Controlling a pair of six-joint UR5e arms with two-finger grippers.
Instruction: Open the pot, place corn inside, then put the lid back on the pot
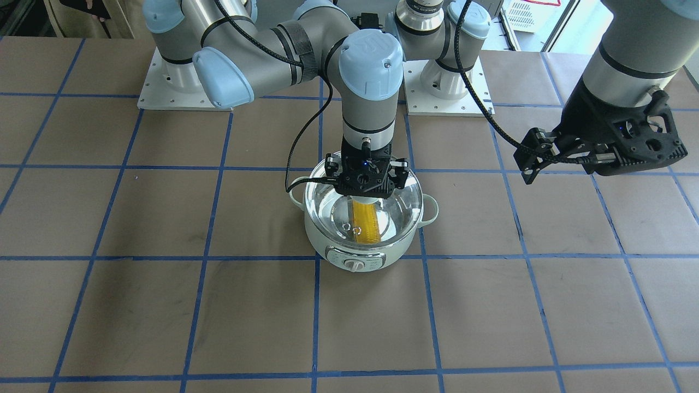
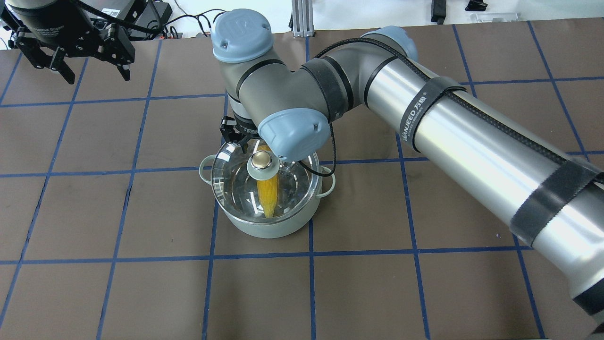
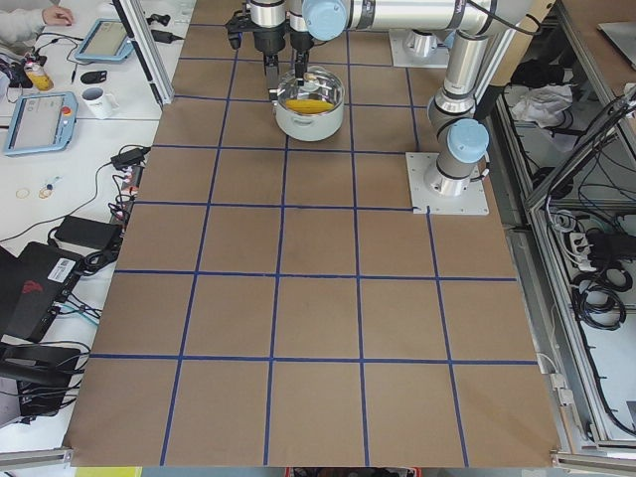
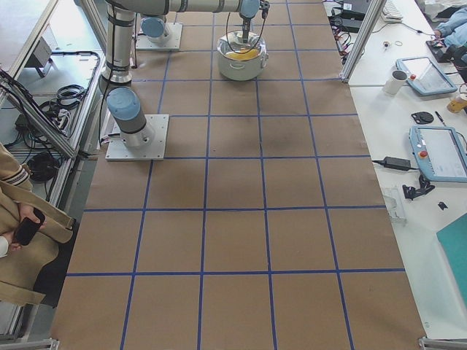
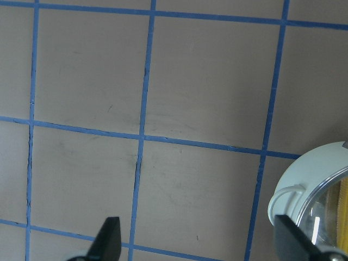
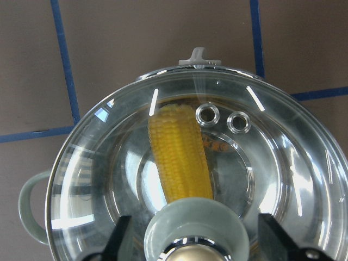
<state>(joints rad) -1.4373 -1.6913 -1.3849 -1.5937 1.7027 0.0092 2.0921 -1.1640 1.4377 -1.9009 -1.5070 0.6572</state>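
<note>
The mint-green pot (image 1: 355, 248) stands mid-table with the glass lid (image 1: 398, 202) seated on it. The yellow corn (image 1: 366, 226) lies inside and shows through the glass, also in the overhead view (image 2: 268, 198) and the right wrist view (image 6: 179, 157). My right gripper (image 1: 365, 191) hangs straight over the lid's knob (image 2: 261, 161). It is open, and its fingers (image 6: 120, 236) stand on either side of the knob (image 6: 196, 223), apart from it. My left gripper (image 2: 96, 75) is open and empty, raised off to the pot's side; the pot's edge (image 5: 304, 185) shows in the left wrist view.
The brown table carries a grid of blue tape lines (image 1: 317, 316). The two arm base plates (image 1: 180, 82) sit at the robot's edge. My right arm's long link (image 2: 472, 141) spans over the table. Side benches hold tablets and a mug (image 3: 97, 99).
</note>
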